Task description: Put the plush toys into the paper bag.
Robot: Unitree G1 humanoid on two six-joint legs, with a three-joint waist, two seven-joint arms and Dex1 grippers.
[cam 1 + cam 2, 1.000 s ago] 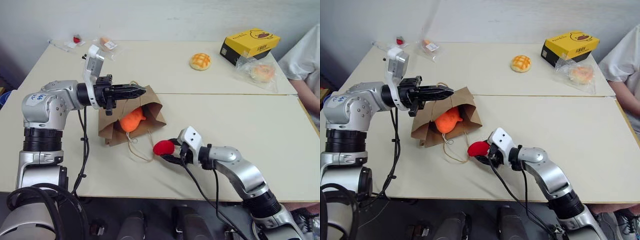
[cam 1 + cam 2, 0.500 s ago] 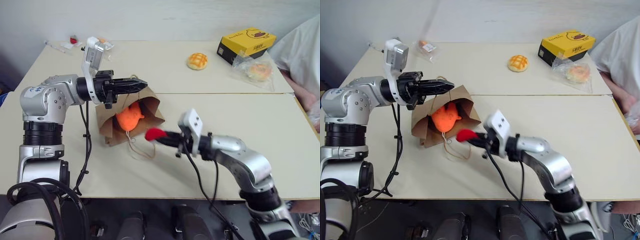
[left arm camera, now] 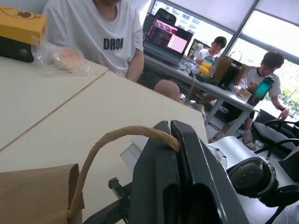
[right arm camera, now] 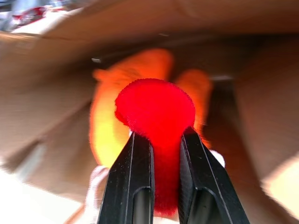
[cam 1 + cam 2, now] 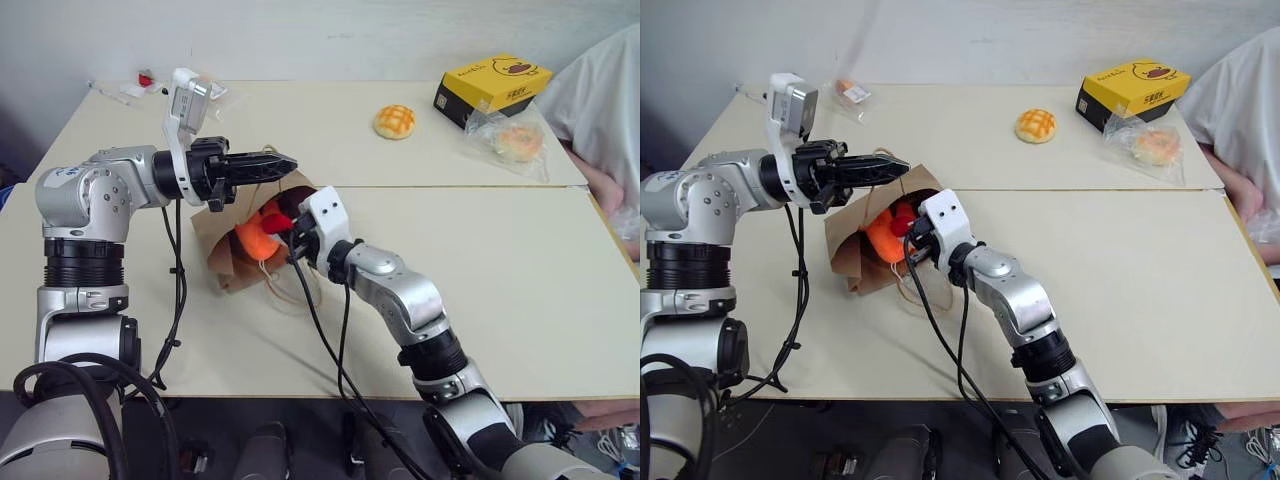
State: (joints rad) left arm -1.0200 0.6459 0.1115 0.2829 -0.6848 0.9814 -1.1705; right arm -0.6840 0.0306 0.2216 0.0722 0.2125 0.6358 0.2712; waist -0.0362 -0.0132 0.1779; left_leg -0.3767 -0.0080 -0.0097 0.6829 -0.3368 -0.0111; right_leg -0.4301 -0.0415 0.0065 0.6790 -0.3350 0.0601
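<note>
Red plush toy [image 4: 155, 109] at paper bag [image 5: 222, 262] mouth, table [image 5: 500, 260] beyond

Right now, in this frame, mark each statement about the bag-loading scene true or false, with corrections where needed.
1. The right gripper is shut on the red plush toy at the paper bag mouth. True.
2. The orange plush toy lies on the table outside the bag. False: it is inside the bag.
3. The left gripper pinches the bag's cord handle, holding the bag open. True.
4. The checkered yellow bun is inside the paper bag. False: it sits on the table beyond the bag, near the yellow cardboard box.
5. The yellow box is open. False: it is closed.
</note>
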